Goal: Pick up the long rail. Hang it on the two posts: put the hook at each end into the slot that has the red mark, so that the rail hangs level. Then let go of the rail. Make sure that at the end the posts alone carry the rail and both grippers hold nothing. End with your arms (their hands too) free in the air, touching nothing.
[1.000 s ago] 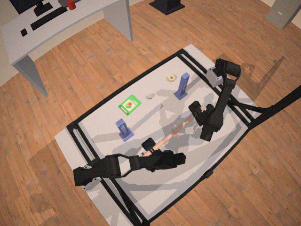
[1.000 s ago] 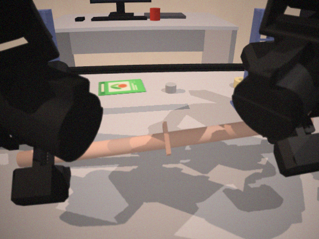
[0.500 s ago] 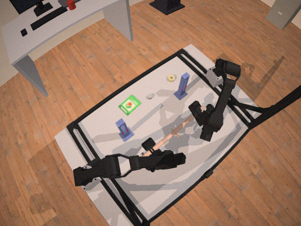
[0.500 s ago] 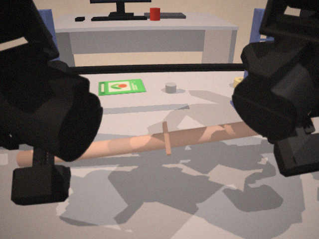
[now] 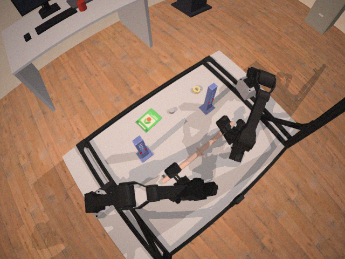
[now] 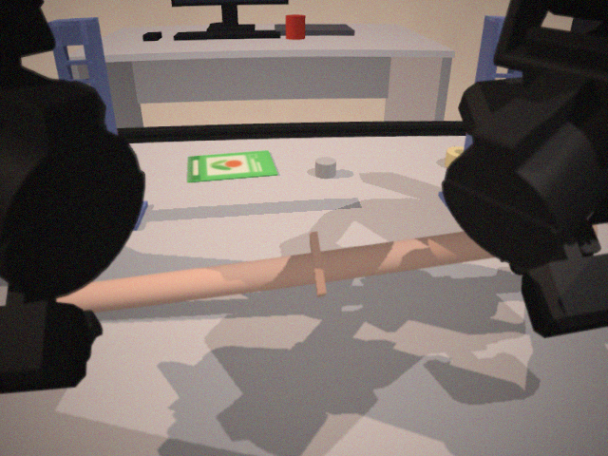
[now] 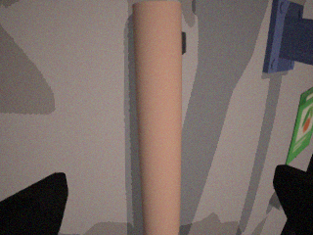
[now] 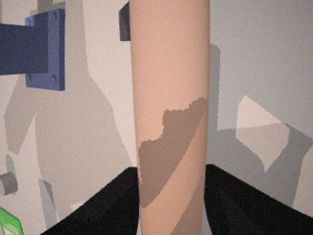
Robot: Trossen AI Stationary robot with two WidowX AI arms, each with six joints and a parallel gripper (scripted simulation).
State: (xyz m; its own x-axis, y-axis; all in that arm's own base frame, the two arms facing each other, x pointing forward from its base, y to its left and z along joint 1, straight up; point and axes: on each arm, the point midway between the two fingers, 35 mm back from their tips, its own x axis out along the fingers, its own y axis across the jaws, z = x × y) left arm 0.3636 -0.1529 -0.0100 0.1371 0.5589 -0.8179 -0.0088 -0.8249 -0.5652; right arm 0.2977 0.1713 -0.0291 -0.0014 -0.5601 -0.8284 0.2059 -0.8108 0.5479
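The long peach rail runs slantwise over the table, with a small cross peg at its middle. My right gripper is shut on the rail near one end and holds that end a little higher. My left gripper is open wide, its fingers apart on either side of the rail's other, lower end without touching it. Two blue posts with red marks stand beyond the rail; they also show in the exterior view.
A green card, a small grey cylinder and a yellow tape ring lie behind the posts' line. A black frame edges the table.
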